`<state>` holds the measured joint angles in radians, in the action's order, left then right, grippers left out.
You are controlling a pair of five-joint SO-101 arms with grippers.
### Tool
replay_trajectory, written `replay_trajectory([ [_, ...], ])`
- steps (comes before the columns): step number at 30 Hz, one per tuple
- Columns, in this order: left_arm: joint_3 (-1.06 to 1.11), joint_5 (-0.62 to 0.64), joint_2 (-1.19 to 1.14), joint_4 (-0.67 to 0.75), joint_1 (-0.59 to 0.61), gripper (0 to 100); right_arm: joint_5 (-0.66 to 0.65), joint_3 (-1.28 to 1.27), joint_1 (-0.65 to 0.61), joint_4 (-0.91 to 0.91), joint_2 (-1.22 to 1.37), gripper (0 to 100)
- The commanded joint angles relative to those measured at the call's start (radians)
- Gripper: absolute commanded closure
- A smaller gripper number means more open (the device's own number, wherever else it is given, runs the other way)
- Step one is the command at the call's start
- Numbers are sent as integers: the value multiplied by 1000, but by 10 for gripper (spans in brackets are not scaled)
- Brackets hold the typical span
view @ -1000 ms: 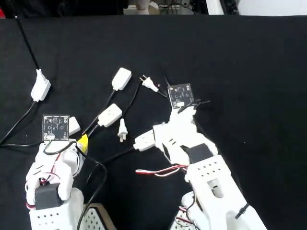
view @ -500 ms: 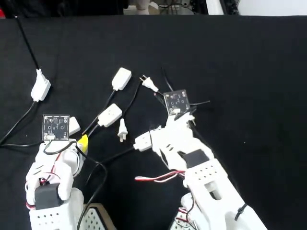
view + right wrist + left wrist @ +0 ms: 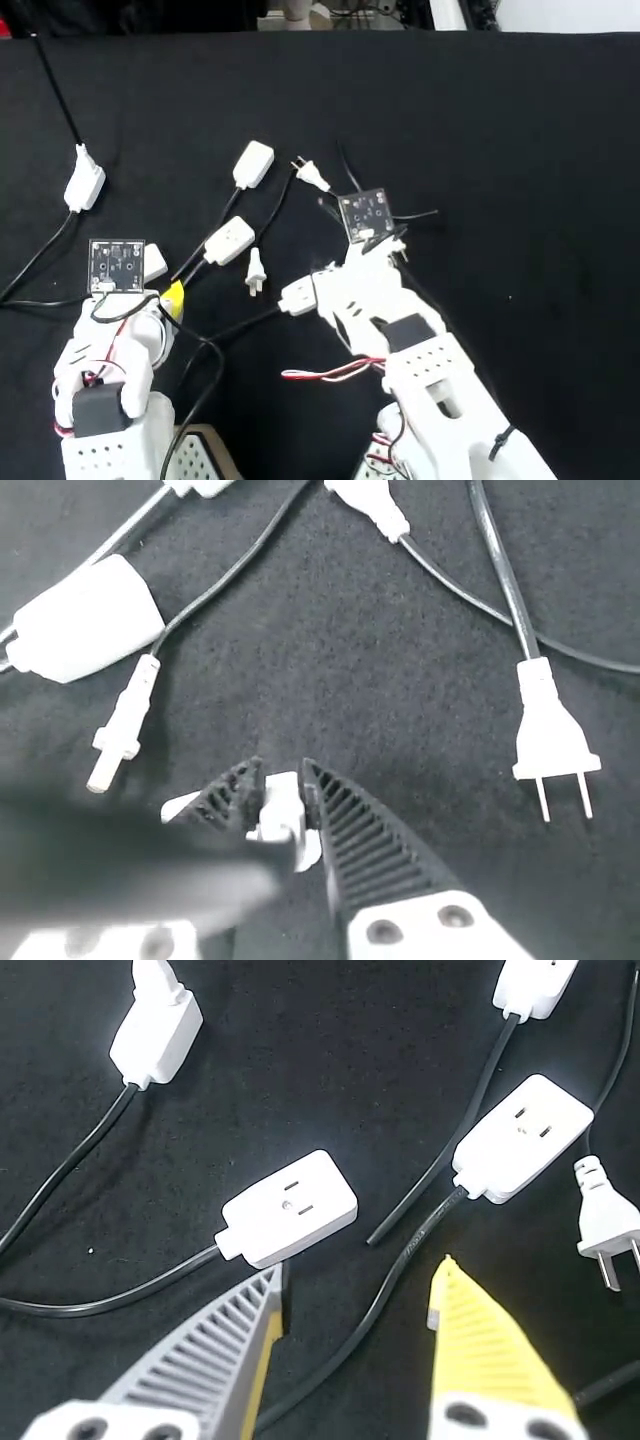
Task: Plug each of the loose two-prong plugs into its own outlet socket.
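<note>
A white two-prong plug, seemingly, is being gripped over the desk by the clenched right pincer, and squaring its prongs to the outlet socket is being called for.

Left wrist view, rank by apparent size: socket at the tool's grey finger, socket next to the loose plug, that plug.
1. Tie: grey-finger socket and plug-side socket look alike, so they are not ranked.
2. Loose plug, clearly smallest.
</note>
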<state>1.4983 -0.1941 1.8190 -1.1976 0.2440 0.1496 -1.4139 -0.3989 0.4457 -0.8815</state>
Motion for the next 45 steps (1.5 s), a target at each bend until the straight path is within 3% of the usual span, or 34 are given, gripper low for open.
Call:
replay_trajectory([
  [1,-7,-11,6,25,5,762,-58,-10,-20,-74,-13,987],
  [45,-7,-11,6,23,5,762,-104,-22,-115,57,-12,985],
])
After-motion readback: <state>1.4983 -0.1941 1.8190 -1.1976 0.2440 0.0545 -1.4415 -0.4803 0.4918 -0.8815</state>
